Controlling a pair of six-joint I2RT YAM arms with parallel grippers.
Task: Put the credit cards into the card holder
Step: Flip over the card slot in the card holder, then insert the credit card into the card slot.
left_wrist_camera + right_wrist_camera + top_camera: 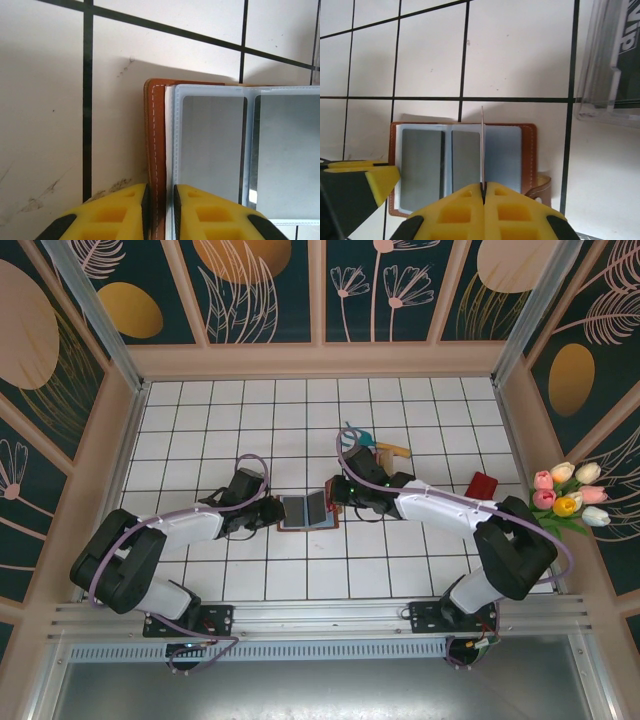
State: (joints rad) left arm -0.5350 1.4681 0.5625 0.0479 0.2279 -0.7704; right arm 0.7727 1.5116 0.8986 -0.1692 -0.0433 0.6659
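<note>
The card holder (pixel 305 510) lies open on the tiled table, brown leather outside and clear sleeves over grey pockets (pixel 422 165) inside. My left gripper (pixel 160 192) is closing on its left leather edge (pixel 154 140), one yellow finger on each side of the cover. My right gripper (pixel 483 187) is shut on a thin red credit card (pixel 483 145). That card shows edge-on, upright over the right half of the holder, near the middle fold. A red credit card (pixel 482 485) lies flat to the right, apart from both grippers.
A clear plastic box (pixel 610 60) sits just beyond the holder on the right. A garden fork (pixel 385 447) lies behind the right gripper (pixel 335 495). Tulips (pixel 568 495) rest at the right wall. The holder's strap (pixel 540 187) sticks out on its right side.
</note>
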